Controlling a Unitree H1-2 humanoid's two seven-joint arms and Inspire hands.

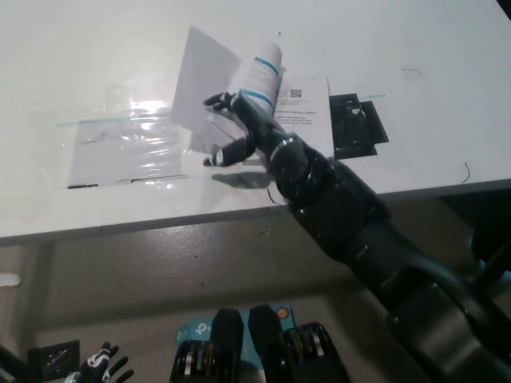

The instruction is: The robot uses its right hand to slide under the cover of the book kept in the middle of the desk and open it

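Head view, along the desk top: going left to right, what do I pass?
Clear plastic sheet → lifted book cover → right hand under the curling pages → open book's printed page → black object at the book's right edge.

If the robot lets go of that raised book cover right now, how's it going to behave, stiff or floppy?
Probably floppy: the cover is thin, and a page beside it is curling over. It looks light, propped by the right hand alone. Let go, it should fall to the left, as it already leans that way.
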